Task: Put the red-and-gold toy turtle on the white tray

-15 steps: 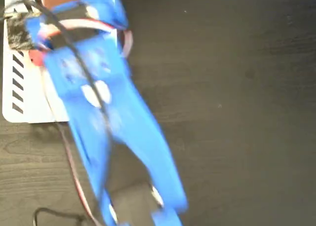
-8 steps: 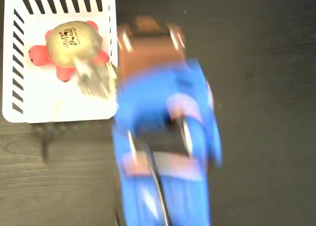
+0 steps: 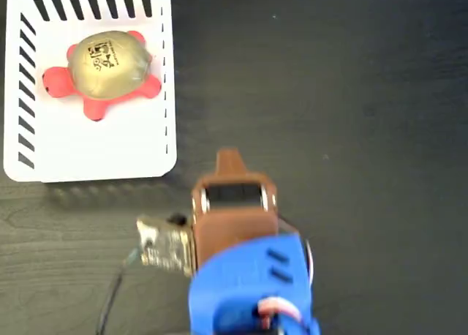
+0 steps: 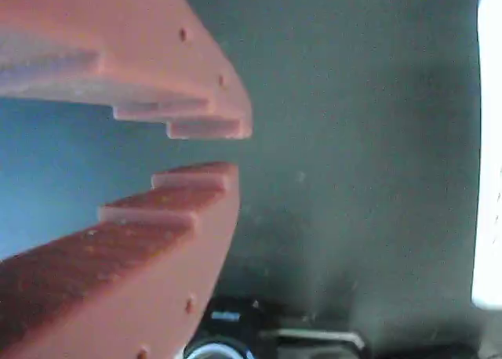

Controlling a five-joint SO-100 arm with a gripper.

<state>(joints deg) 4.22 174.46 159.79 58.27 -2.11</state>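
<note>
The red-and-gold toy turtle (image 3: pixel 106 66) lies flat in the upper half of the white tray (image 3: pixel 110 148) at the top left of the fixed view, gold shell up, red head pointing left. My gripper (image 3: pixel 229 158) is well clear of both, below and to the right of the tray over the dark table, on the brown and blue arm at the bottom centre. In the wrist view the two brown stepped fingers (image 4: pixel 180 77) stand a narrow gap apart at the gripper (image 4: pixel 227 149), with nothing between them. The tray (image 4: pixel 490 139) shows there only as a white strip at the right edge.
The table (image 3: pixel 351 115) is dark wood grain. A small circuit board (image 3: pixel 164 246) juts from the arm's left side, with a thin cable (image 3: pixel 110 306) trailing down. A black part (image 4: pixel 227 339) shows at the bottom of the wrist view.
The arm has swung away from the tray, right and down to the bottom centre. The turtle, under the gripper a second ago, now lies alone on the tray.
</note>
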